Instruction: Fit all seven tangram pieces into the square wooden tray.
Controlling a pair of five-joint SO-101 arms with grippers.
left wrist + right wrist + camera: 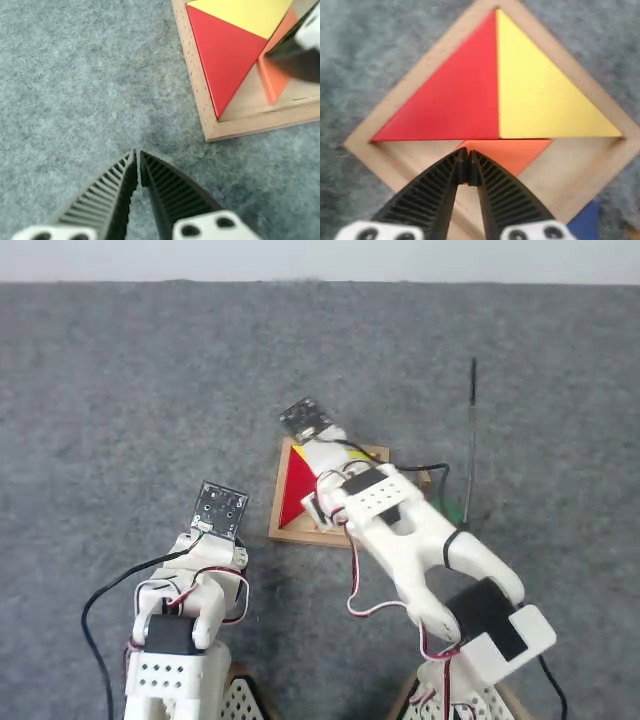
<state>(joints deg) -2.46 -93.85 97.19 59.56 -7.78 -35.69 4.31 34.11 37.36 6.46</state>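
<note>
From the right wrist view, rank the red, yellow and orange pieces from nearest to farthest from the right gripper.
1. Orange parallelogram: right at the tips of the right gripper.
2. Red triangle: just beyond the orange one, straight ahead of the tips.
3. Yellow triangle: beside the red one, off to one side of the tips.

Grey carpet-like tabletop (pixel 120 390), thin dark rod (pixel 471 430) upright on it.
</note>
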